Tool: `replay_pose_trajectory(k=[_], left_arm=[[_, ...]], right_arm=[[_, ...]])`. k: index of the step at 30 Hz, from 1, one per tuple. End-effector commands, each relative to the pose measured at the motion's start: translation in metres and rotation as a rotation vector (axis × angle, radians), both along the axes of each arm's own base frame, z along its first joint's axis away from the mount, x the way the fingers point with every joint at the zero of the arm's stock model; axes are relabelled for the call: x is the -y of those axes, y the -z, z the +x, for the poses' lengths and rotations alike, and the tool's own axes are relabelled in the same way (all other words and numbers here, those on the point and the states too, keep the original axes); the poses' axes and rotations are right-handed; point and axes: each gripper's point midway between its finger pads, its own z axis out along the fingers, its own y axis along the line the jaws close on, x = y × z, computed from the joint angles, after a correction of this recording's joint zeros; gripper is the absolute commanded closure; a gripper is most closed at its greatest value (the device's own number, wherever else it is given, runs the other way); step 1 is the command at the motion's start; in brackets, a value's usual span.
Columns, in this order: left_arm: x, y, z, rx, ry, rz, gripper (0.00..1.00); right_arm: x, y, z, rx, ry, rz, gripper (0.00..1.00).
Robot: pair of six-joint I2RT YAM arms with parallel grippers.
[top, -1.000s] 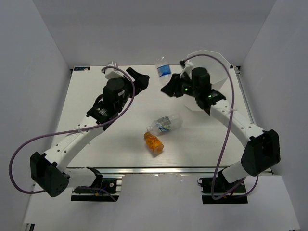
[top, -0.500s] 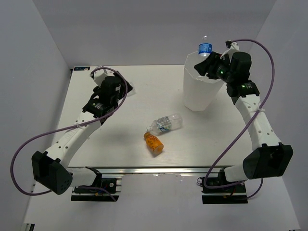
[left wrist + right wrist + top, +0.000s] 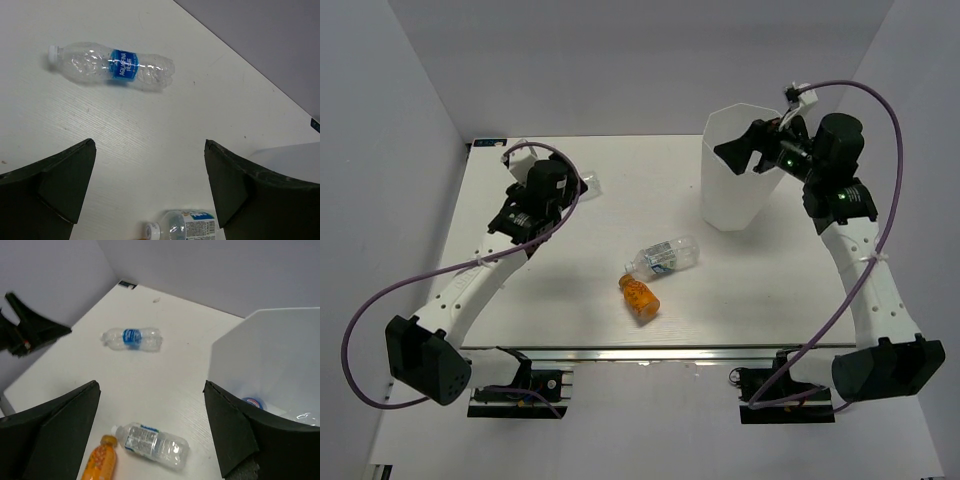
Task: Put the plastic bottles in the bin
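– Bottles, by place?
– On table (image 3: 570, 300): blue-label bottle (image 3: 112, 65) far left; green-white bottle (image 3: 662, 257) and orange bottle (image 3: 640, 296) mid-table, caps just beside each other. In bin (image 3: 725, 200): another bottle (image 3: 252, 402), blue showing.
– Grippers?
– Both spread wide, empty: left gripper (image 3: 150, 145) near blue-label bottle, right gripper (image 3: 151, 385) by bin rim
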Motion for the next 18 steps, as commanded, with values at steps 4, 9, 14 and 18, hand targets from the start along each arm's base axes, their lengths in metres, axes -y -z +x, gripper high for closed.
replay_pose_trajectory(k=[4,9,14,18], left_arm=[[-0.021,0.007,-0.017,-0.028,-0.049,0.043,0.02],[-0.03,0.032,-0.031,-0.106,-0.074,0.068,0.02],[-0.035,0.054,-0.043,-0.162,-0.087,0.063,0.02],[-0.035,0.066,-0.049,-0.2,-0.08,0.067,0.02]], right_arm=[[-0.068,0.041,-0.058,0.249,-0.348,-0.459,0.11],[-0.099,0.122,-0.078,0.271,-0.604,-0.791,0.11],[-0.108,0.181,-0.068,0.27,-0.776,-0.945,0.11],[-0.111,0.222,-0.058,0.226,-0.867,-1.054,0.11]])
